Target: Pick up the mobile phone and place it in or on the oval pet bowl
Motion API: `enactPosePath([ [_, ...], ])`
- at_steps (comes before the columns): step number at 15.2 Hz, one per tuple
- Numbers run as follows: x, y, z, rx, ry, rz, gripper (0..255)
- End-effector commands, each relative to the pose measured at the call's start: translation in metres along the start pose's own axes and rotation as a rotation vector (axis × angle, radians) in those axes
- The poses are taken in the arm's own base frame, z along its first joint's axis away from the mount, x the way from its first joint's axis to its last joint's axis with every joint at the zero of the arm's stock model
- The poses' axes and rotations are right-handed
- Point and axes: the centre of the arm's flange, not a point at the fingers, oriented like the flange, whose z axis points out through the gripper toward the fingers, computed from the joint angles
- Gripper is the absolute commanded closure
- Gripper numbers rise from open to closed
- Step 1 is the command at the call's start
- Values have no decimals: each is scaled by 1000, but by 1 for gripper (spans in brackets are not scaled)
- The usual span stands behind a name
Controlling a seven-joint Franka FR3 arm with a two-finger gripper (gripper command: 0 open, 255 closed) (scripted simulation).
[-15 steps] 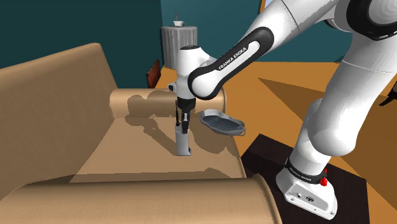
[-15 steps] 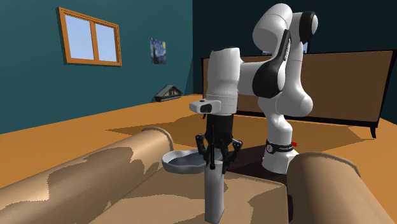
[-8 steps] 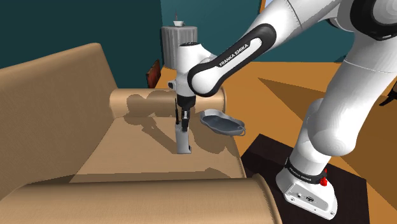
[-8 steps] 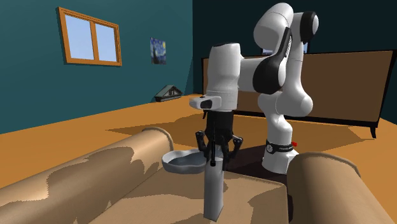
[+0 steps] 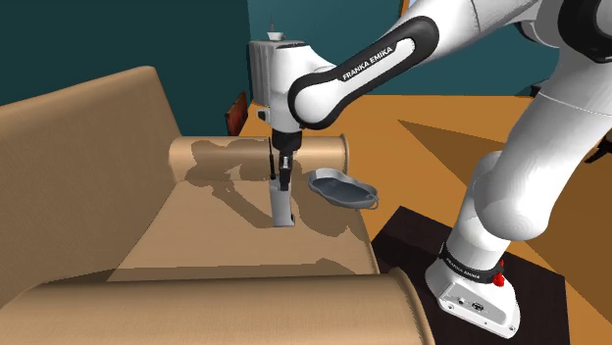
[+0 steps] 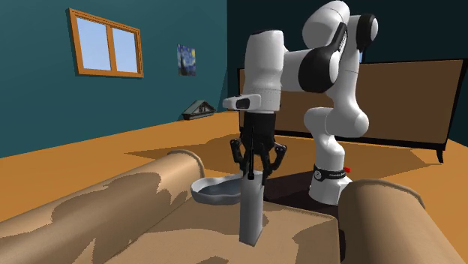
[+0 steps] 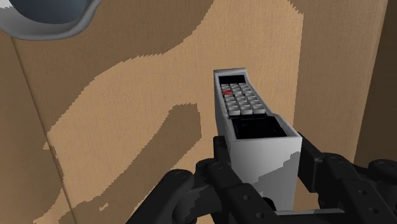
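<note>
- Sofa point(image 5: 196, 245): big and tan, with round armrests. You see its seat under everything, and it is the brown ground behind the phone in the wrist view.
- Arm point(image 5: 510, 196): white with dark joints. In the shoulder view it goes up from the lower right and bends over to the left, above the seat.
- Stand point(image 5: 544, 284): a dark box on the orange floor, just beside the sofa's front. The arm's foot sits on it.
- Oval pet bowl point(image 5: 343, 188): grey and low. It lies on the seat by the front edge, near the far armrest. In the shoulder view it is to the right of the phone, near it but not touching.
- Mobile phone point(image 5: 281, 204): grey and long, standing straight up over the seat. The wrist view shows small keys on it, one of them red. You cannot tell if its low end touches the seat.
- Claw point(image 5: 282, 176): black, pointing straight down. It is clenched on the phone's top end, one finger on each side.
</note>
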Motion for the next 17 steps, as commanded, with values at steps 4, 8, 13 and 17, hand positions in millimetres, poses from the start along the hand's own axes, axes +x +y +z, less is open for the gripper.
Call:
enactPosePath([
  [4, 2, 1, -27, 0, 0, 0, 255],
  [8, 3, 1, -48, 0, 0, 0, 255],
  [13, 5, 2, -74, 0, 0, 0, 255],
  [17, 7, 3, -95, 0, 0, 0, 255],
])
